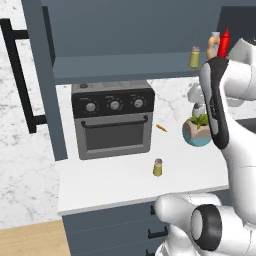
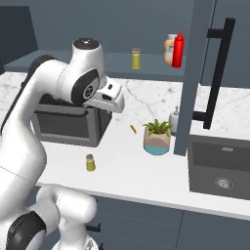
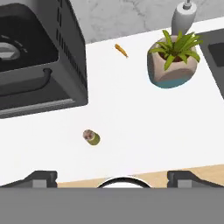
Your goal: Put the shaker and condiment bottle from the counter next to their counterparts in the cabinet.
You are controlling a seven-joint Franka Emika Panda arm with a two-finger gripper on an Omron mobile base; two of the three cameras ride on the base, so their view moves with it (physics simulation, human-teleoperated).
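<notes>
Two dark finger tips are seen at the bottom corners of the hand view, set far apart, so the gripper point(image 3: 112, 177) is taken as spread wide with nothing between its jaws. In the right base view the hand is raised left of centre, above the counter point(image 2: 146, 171). Directly below, left of centre in the hand view, the shaker point(image 3: 91, 137) is seen from above, its grey cap turned up-left; it stands upright and alone on the white slab, near the front edge, lower centre in the left base view point(image 1: 158, 167). A toaster oven point(image 3: 35, 57) is noted at upper left of the hand view, a potted plant point(image 3: 173, 61) at upper right, a small orange item point(image 3: 121, 50) between them. The condiment bottle point(image 2: 178, 50) is already set on the shelf of the cabinet point(image 2: 146, 73), top right of centre, touching or just beside the tan-orange bottle point(image 2: 169, 47); the twin shaker point(image 2: 135, 58) stands apart to its left. The counter shaker is judged light, rigid, smooth-sided and easily toppled. A hold across the olive body, below the domed cap, is advised, since the cap would likely slip.
</notes>
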